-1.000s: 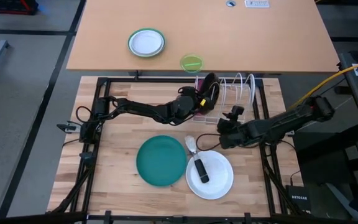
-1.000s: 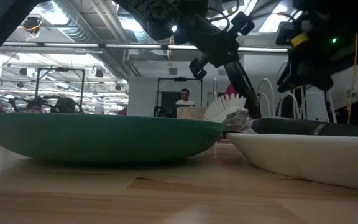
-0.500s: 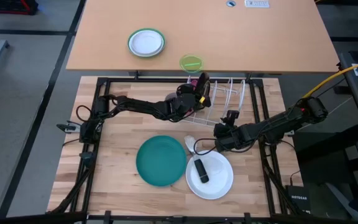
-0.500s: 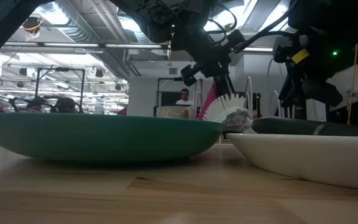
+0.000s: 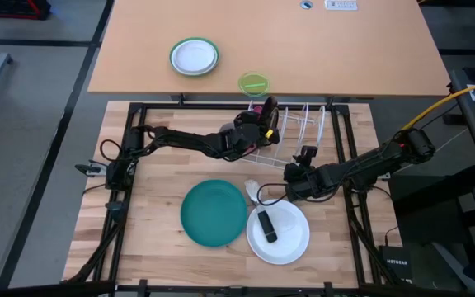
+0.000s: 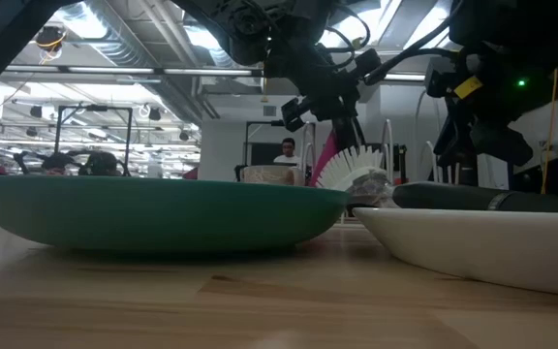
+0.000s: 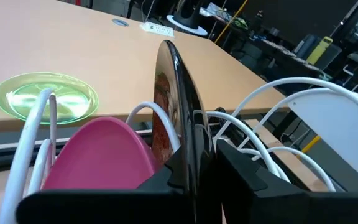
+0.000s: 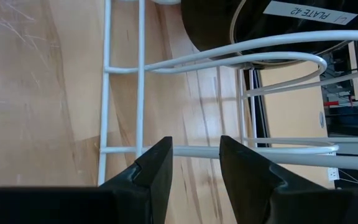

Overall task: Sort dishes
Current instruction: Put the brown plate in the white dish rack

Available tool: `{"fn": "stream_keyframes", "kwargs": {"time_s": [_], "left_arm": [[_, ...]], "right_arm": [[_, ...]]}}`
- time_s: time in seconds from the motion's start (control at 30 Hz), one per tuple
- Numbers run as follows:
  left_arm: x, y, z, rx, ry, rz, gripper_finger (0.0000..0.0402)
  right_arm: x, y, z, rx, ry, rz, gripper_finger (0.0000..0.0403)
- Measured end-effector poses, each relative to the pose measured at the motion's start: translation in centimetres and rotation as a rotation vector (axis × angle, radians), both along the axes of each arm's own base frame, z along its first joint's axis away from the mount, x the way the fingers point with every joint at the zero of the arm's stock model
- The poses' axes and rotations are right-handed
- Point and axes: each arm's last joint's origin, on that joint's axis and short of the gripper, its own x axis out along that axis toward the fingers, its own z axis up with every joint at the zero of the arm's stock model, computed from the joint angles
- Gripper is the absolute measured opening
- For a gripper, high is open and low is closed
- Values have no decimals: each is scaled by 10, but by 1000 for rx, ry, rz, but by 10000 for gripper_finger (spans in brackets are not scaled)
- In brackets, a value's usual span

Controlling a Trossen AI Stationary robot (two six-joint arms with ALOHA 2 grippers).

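Observation:
A white wire dish rack (image 5: pixel 303 132) stands at the table's far middle. A pink plate (image 7: pixel 98 155) stands on edge in it. My left gripper (image 5: pixel 258 130) is shut on the dark red patterned plate (image 7: pixel 176 106), which stands upright beside the pink one. My right gripper (image 5: pixel 291 183) is open at the rack's near side, its fingertips over a white rail (image 8: pixel 197 151). The teal plate (image 5: pixel 213 213) and the white plate (image 5: pixel 283 235) lie flat near the front. My left gripper pinches the dark red plate's rim (image 7: pixel 188 152) between its two fingers, one on each face. The fingers come roughly level from the table's left. The plate stands upright on edge between the rack's wires; the fingers hide its lower part. My right gripper's fingers lie across the rack's rail; I cannot tell whether they touch it.
A dish brush lies with its black handle (image 5: pixel 265 227) on the white plate and its white bristles (image 5: pixel 254 191) beside the teal plate. A small green-rimmed white plate (image 5: pixel 194 56) and a lime-green bowl (image 5: pixel 254 83) sit on the tan table beyond the rack.
My left gripper has brought the dark red plate from a tilt to upright, down between the rack's wires next to the pink plate. My right gripper has come down a little at the rack's near side. Both have kept still for the last half second.

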Motion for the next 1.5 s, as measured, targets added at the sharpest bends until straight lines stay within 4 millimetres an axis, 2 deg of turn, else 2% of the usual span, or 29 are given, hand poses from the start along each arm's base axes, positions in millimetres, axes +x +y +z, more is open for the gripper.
{"fn": "stream_keyframes", "kwargs": {"time_s": [0.53,0.8,1.07,1.5], "left_arm": [[2,-13,-1,25,44,-56,48],[6,-18,-9,-25,73,-246,49],[5,-15,-8,-21,83,-250,52],[5,-15,3,71,105,-278,148]], "right_arm": [[0,0,0,3,6,1,136],[-1,0,-1,23,14,5,136],[-1,0,-1,24,15,5,136],[-1,0,-1,16,35,22,136]]}}
